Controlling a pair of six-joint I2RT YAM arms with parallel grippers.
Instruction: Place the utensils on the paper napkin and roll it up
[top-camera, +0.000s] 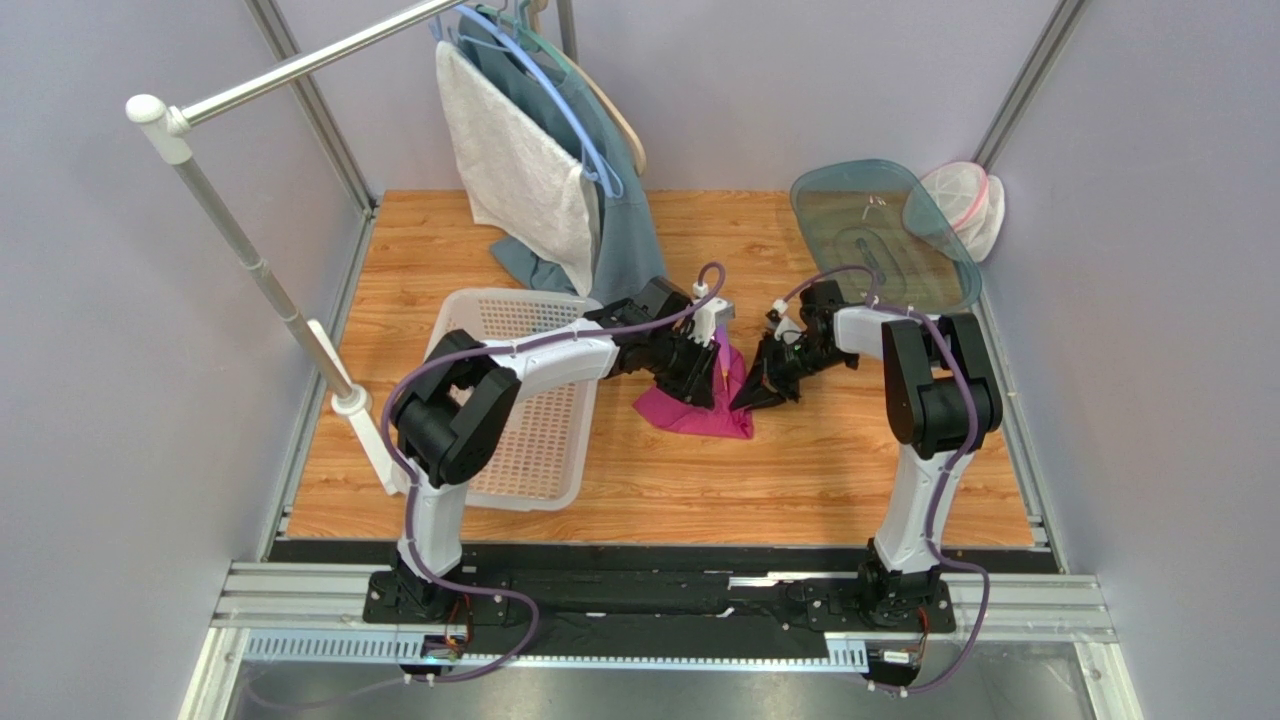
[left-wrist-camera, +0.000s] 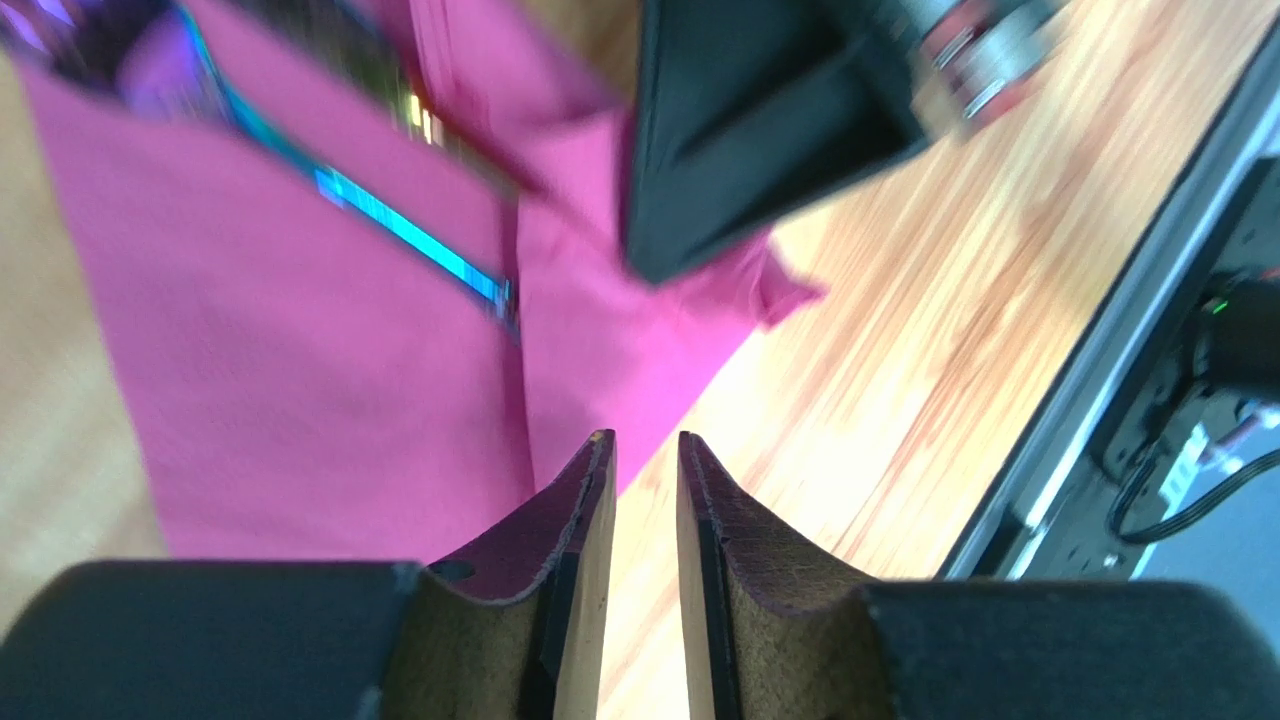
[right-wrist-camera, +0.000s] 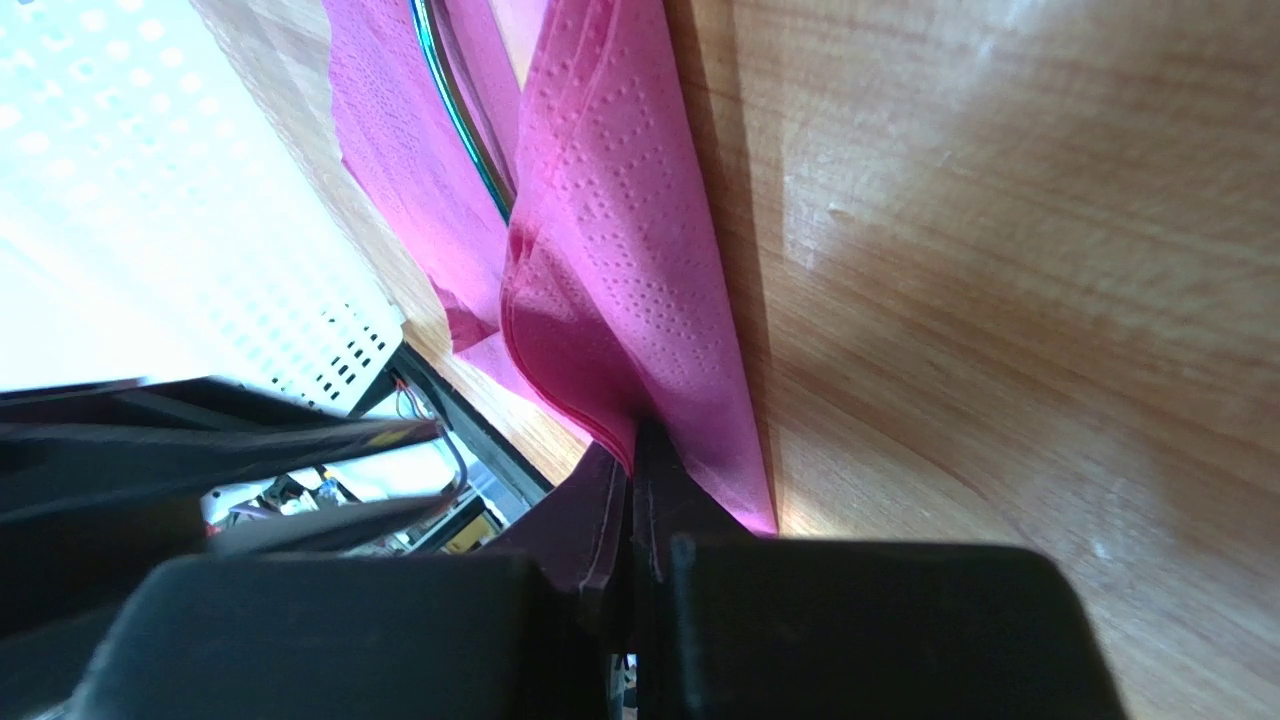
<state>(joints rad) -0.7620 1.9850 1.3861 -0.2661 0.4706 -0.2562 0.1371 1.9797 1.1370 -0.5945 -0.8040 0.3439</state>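
The magenta paper napkin (top-camera: 694, 411) lies rumpled on the wooden table between both grippers. My right gripper (top-camera: 762, 387) is shut on a folded edge of the napkin (right-wrist-camera: 616, 270) and holds it at the wood; its jaws (right-wrist-camera: 639, 438) pinch the fold. My left gripper (top-camera: 703, 372) hovers over the napkin (left-wrist-camera: 301, 360), its jaws a narrow gap apart with nothing between them (left-wrist-camera: 643, 443). A slim shiny utensil (left-wrist-camera: 406, 233) lies on the napkin, partly under the fold; its edge shows in the right wrist view (right-wrist-camera: 458, 128). In the top view the utensils are partly hidden.
A white basket (top-camera: 519, 393) stands just left of the napkin. A grey-white towel (top-camera: 519, 165) and a teal cloth (top-camera: 624, 225) hang from a rail at the back. A clear tray (top-camera: 884, 233) and a mesh bag (top-camera: 962, 203) sit at back right.
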